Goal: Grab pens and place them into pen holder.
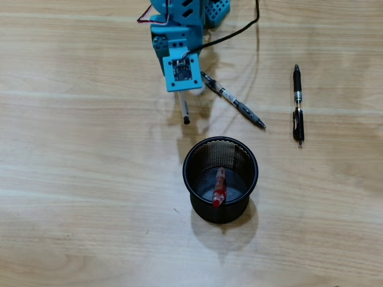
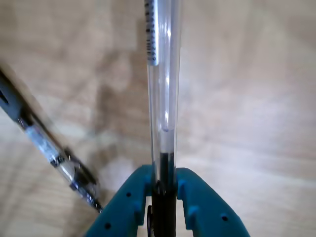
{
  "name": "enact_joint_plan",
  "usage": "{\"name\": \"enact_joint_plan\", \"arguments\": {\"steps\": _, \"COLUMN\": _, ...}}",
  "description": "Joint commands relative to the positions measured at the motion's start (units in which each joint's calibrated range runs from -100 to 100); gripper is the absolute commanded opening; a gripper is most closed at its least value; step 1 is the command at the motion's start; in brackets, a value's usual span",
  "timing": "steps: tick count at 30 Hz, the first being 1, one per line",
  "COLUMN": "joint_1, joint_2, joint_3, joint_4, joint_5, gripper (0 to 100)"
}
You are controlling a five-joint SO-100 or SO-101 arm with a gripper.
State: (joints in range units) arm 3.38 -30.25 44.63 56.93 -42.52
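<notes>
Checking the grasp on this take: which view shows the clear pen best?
The wrist view: the clear pen fills the frame, its dark end clamped between the teal fingers. The overhead view shows only its lower end poking out beneath the arm, grip hidden.

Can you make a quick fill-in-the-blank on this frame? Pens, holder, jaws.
1. The pen already inside the pen holder is ____ in colour.
2. In the wrist view the gripper has its jaws closed on the ____ pen.
3. In the overhead view, the number of pens lying flat on the table is ____.
4. In the overhead view, both black pens lie to the ____ of the arm.

Missing words: red; clear; two; right
</notes>
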Motion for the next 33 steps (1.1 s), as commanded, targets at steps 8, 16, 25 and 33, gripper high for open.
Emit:
{"name": "enact_joint_plan", "arguments": {"steps": 8, "joint_1": -3.3, "joint_2": -2.2, "joint_3": -44.4, "joint_4": -4.5, "joint_5": 0.2, "gripper": 2}}
{"name": "enact_joint_plan", "arguments": {"steps": 16, "joint_1": -6.0, "joint_2": 0.6, "joint_3": -48.1, "joint_4": -23.4, "joint_5": -4.0, "gripper": 2}}
{"name": "enact_joint_plan", "arguments": {"steps": 25, "joint_1": -11.2, "joint_2": 9.7, "joint_3": -40.6, "joint_4": -38.3, "joint_5": -7.7, "gripper": 2}}
{"name": "enact_joint_plan", "arguments": {"steps": 33, "joint_1": -14.6, "joint_2": 18.3, "joint_3": -26.8, "joint_4": -59.3, "joint_5": -10.1, "gripper": 2}}
